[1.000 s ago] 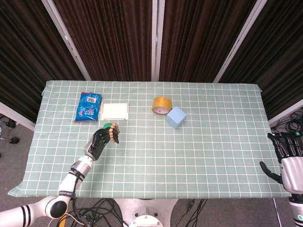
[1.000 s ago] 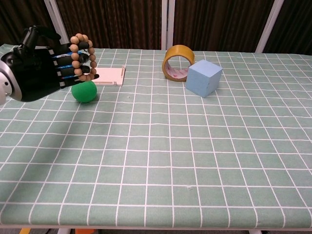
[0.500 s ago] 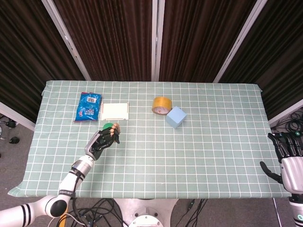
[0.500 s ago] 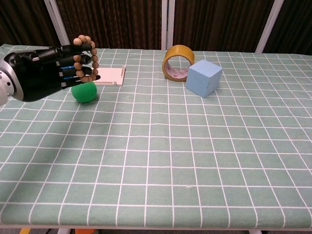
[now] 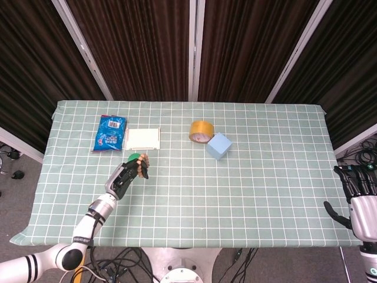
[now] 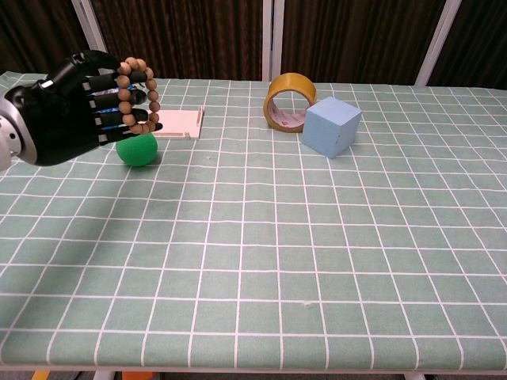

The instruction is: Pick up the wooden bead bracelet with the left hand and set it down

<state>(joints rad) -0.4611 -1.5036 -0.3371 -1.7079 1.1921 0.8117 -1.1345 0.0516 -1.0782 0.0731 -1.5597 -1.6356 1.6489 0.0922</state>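
- black left hand (image 6: 67,107) has its fingers hooked through the wooden bead bracelet (image 6: 136,95), carrying it above the table
- round green ball (image 6: 136,148) sits right underneath, so I'd lower onto bare green checked tablecloth (image 6: 261,237) beside it, then uncurl slowly

place: lab test cell — dark curtains (image 5: 141,47) | checkered table (image 5: 265,177) | floor cables (image 5: 118,259)

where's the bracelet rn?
The bracelet is looped over the left hand, held above the table's left side in the chest view, just over the green ball and near the white tray.
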